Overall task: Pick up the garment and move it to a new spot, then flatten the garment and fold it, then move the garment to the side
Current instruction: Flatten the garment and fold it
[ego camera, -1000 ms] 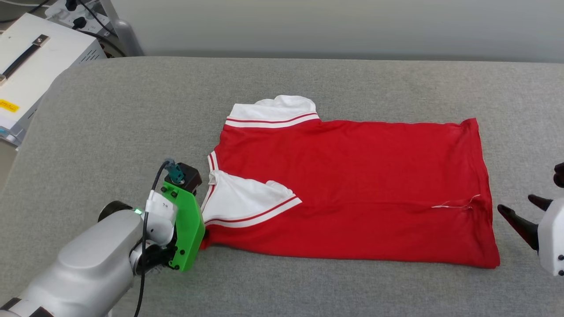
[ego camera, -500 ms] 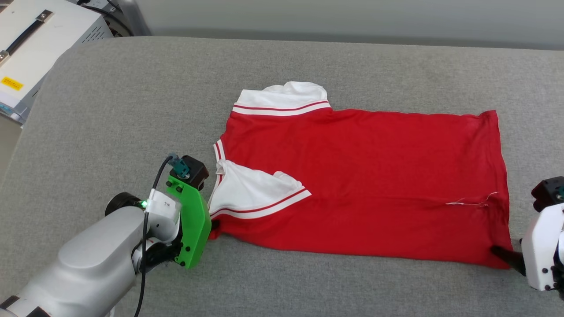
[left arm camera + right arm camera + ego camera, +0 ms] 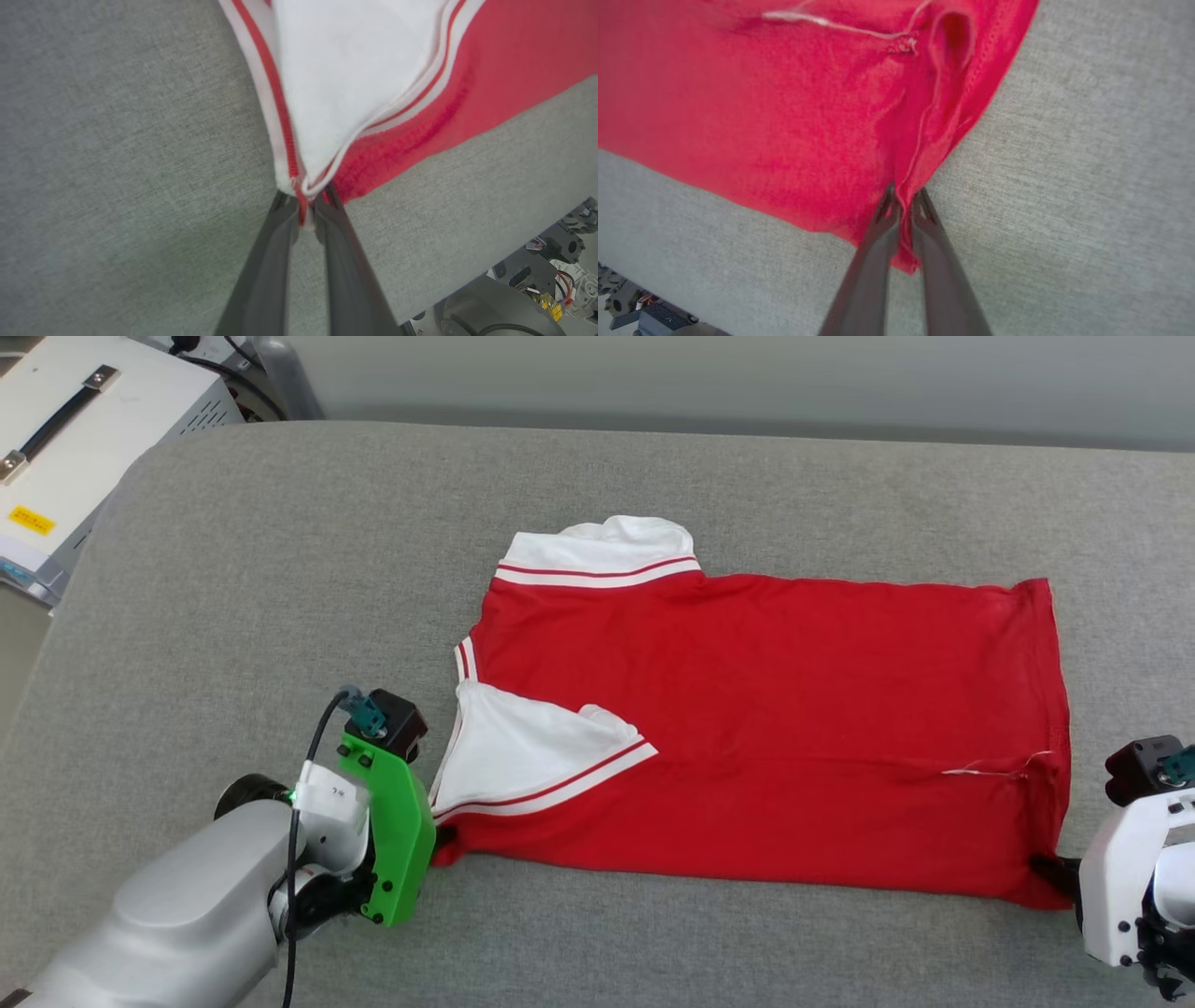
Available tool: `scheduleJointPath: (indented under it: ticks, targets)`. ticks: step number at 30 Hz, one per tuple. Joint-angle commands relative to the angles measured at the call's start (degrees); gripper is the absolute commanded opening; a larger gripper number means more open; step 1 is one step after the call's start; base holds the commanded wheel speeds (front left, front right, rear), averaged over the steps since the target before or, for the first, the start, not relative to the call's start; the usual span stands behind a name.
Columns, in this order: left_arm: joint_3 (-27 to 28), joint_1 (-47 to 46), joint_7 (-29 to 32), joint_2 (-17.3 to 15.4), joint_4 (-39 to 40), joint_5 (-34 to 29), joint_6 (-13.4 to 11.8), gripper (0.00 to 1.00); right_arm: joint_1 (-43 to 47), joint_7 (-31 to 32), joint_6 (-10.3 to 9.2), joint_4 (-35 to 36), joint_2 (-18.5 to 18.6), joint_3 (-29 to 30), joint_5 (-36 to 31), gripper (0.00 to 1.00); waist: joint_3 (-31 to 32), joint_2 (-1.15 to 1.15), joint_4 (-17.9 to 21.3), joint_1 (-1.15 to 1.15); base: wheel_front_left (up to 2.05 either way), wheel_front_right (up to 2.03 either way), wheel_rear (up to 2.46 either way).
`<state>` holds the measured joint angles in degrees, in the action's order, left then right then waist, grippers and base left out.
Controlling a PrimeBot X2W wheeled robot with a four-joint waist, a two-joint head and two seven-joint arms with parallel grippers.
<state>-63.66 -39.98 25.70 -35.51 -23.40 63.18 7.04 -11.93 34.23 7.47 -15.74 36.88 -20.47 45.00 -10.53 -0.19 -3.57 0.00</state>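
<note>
The garment (image 3: 775, 737), a red T-shirt with white sleeves and red-striped trim, lies flat on the grey table, folded lengthwise, collar end to the left. One white sleeve (image 3: 532, 756) is folded over the red body. My left gripper (image 3: 306, 203) is shut on the near left corner, where sleeve trim and red cloth meet (image 3: 322, 177). At the near right corner (image 3: 906, 154) my right gripper (image 3: 903, 198) pinches the red hem between its fingers. In the head view the left gripper (image 3: 441, 840) shows at the shirt's left end and the right gripper (image 3: 1050, 870) at its right end.
The grey cloth-covered table (image 3: 280, 569) has open room behind and left of the shirt. A white equipment box (image 3: 65, 448) with a black handle stands off the table's far left corner. A loose white thread (image 3: 994, 768) lies near the right hem.
My right gripper came in from the right, open, reached the shirt's near right corner and closed on it. The head camera shifted. The left gripper kept its hold.
</note>
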Motion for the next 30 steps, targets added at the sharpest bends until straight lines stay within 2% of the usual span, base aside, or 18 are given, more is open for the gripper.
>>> scheduleJointPath:
  ticks: [1, 9, 14, 20, 27, 28, 29, 30]
  targets:
    - [0.4, 1.0, -0.2, -0.7, 0.2, 0.9, -0.2, 0.00, 0.2, -0.8, 0.02, 0.1, 0.2, -0.7, 1.0, 0.00, 1.3, 0.19, 0.5, 0.00, 0.00, 0.00, 0.00]
    - [0.5, 3.1, 0.8, -4.3, 4.7, 3.0, 0.0, 0.00, 4.9, -2.4, 0.02, 6.0, 4.1, 2.0, 3.4, 0.00, 3.5, 0.19, 1.0, 0.00, 0.00, 0.00, 0.00]
    - [-0.1, 5.1, 1.6, -6.4, 8.6, 3.5, -0.7, 0.00, 9.3, -2.3, 0.02, 8.8, 5.0, 4.8, 3.7, 0.00, 3.9, 0.19, 1.1, 0.00, 0.00, 0.00, 0.00]
    - [-0.7, 6.8, 1.6, -6.8, 9.1, 3.5, -2.0, 0.00, 11.8, -1.1, 0.02, 9.0, 3.3, 6.8, 2.5, 0.00, 3.3, 0.19, 1.6, 0.00, 0.00, 0.00, 0.00]
    - [-1.3, 7.7, 0.9, -4.5, 5.1, 3.7, -2.1, 0.00, 9.4, -1.0, 0.02, 4.9, -0.1, 5.8, -0.3, 0.00, 2.1, 0.19, 2.0, 0.00, 0.00, 0.00, 0.00]
    - [-1.5, 7.6, 0.7, -4.3, 4.4, 3.3, -2.1, 0.00, 9.0, -1.3, 0.02, 4.5, -0.5, 5.8, -0.5, 0.09, 2.1, 0.19, 1.9, 0.00, 0.00, 0.00, 0.00]
    - [-1.8, 7.4, 0.5, -4.1, 3.8, 2.8, -2.0, 0.15, 8.7, -1.9, 0.02, 4.0, -0.8, 6.0, -0.7, 0.31, 2.1, 0.19, 1.8, 0.00, 0.00, 0.00, 0.00]
    - [-1.8, 7.3, 0.3, -4.0, 3.4, 2.6, -1.9, 0.68, 8.6, -2.4, 0.02, 3.6, -1.1, 6.3, -0.9, 0.60, 2.2, 0.19, 1.7, 0.00, 0.00, 0.00, 0.00]
